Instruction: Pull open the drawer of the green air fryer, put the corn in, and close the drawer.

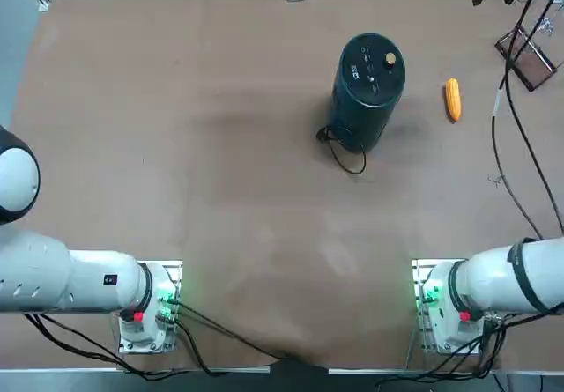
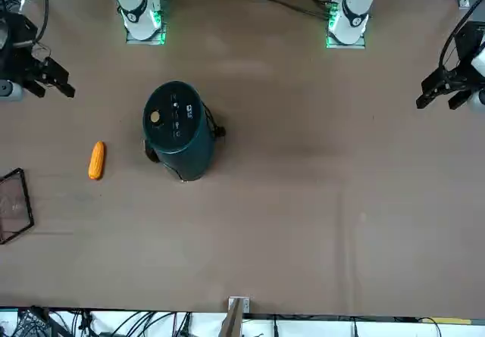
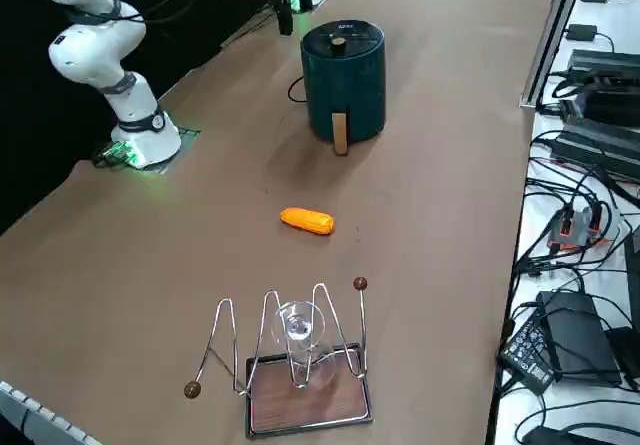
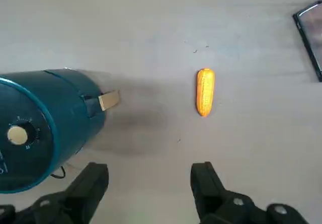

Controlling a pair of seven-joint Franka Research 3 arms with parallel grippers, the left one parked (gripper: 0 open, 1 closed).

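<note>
**Fryer shut, corn lying loose, right gripper spread wide above the table**

The green air fryer (image 1: 368,88) stands upright on the brown table (image 1: 220,189), toward the far side from the arm bases. A small gold knob (image 1: 389,59) sits on its rounded top beside white markings, and a black cord (image 1: 339,145) curls on the table at its foot. The drawer (image 3: 345,115) sits flush in the fryer's lower body, closed, with a tan handle (image 3: 340,133) standing out from it; the seam around the drawer is hard to trace against the dark body, so its outline is only roughly placed.

The corn (image 1: 453,99) lies flat on the table near the fryer, on the handle side, apart from it and touching nothing.

The right gripper (image 4: 151,183) hangs in the air above the table, its two dark fingers (image 4: 90,183) parted wide with nothing between them. In the wrist view both fryer and corn lie beyond the fingertips, clear of them.

A wire rack (image 3: 290,350) on a small wooden-bottomed tray, holding a clear glass (image 3: 298,330), stands at the table's edge, well apart from the corn.
</note>
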